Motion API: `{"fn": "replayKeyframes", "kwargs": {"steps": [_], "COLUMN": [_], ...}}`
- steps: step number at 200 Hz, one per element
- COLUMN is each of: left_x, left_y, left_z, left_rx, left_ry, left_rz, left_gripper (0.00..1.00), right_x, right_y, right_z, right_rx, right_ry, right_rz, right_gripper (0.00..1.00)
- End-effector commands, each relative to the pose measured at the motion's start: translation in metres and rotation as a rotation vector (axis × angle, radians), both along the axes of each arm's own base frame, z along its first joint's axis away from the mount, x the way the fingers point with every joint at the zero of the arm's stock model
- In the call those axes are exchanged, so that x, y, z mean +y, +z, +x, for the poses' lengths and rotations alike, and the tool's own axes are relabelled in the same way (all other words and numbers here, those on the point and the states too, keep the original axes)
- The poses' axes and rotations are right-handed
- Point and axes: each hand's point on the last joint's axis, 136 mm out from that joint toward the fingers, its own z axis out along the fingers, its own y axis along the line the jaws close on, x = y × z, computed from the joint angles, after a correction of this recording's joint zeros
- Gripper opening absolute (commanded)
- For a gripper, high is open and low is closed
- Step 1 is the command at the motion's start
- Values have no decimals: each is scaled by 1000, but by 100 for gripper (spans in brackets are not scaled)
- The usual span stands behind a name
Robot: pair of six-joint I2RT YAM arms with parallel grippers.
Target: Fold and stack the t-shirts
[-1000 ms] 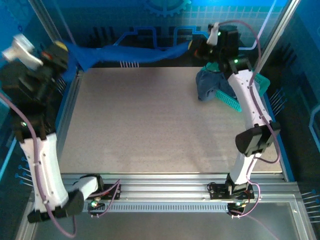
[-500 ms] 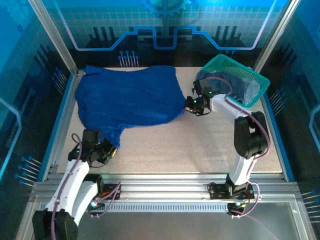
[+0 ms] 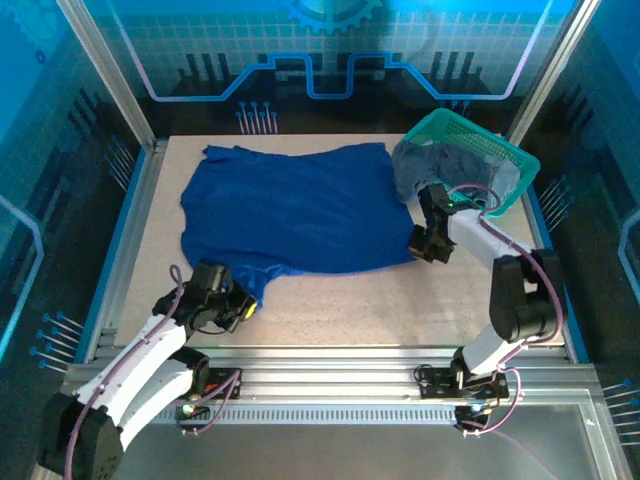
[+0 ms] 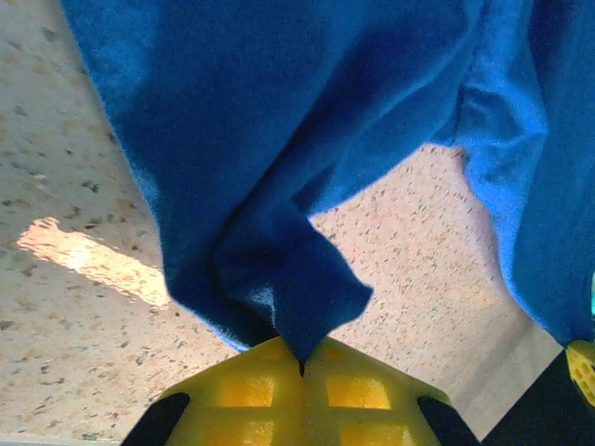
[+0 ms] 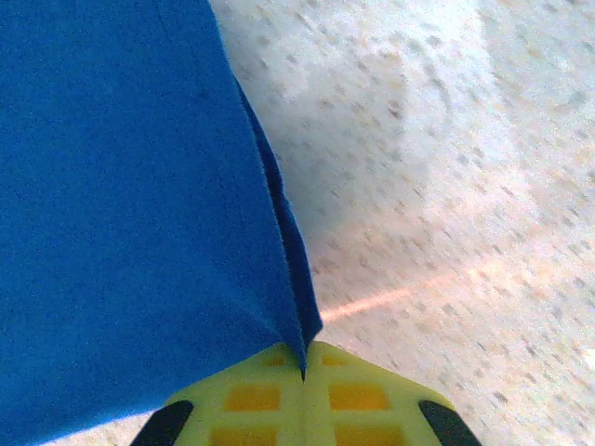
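Observation:
A royal blue t-shirt [image 3: 290,205] lies spread flat across the back half of the table, plain side up. My left gripper [image 3: 243,306] is shut on its near-left corner, low over the table; the left wrist view has that blue cloth [image 4: 279,186] pinched between the yellow fingers [image 4: 246,390]. At the shirt's right edge, beside the basket, my right gripper [image 3: 418,246] is shut on the cloth; in the right wrist view the blue edge [image 5: 139,204] runs into the closed yellow fingers [image 5: 358,395]. Duller grey-blue t-shirts [image 3: 420,163] are bunched in the basket.
The teal mesh basket [image 3: 522,165] stands at the back right corner, tilted, with cloth spilling over its left rim. Bare speckled tabletop [image 3: 380,310] stretches along the near side. Metal frame posts and rails border the table.
Both grippers have pulled the blue shirt rightward and nearer; it now lies flatter and wider. A second ago it hung stretched high between raised arms.

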Motion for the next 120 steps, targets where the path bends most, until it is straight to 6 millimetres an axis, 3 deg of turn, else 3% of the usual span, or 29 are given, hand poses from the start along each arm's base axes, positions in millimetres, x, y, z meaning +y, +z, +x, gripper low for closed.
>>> {"fn": "replayKeyframes", "kwargs": {"steps": [1,27,46,66,83,108,120], "left_x": [-5,-13,-21,-17,0,42,52], "left_y": [-3,1,9,11,11,29,36], "left_z": [3,3,5,-2,-15,-36,-40], "left_rx": [10,-2,-21,6,48,64,40], "left_ry": [15,16,-10,-25,-3,94,135], "left_rz": [20,19,13,56,132,292,310], "left_gripper": [0,0,0,0,0,0,0], "right_x": [-2,10,7,0,-4,-10,-11], "right_y": [-8,-19,-10,-2,0,1,1], "right_z": [-22,-15,-9,-9,-9,-7,-6], "right_rx": [44,65,36,19,19,20,23], "right_ry": [4,48,51,34,27,26,30], "right_rz": [17,42,5,-24,-41,-56,-60], "right_gripper": [0,0,0,0,0,0,0]}}
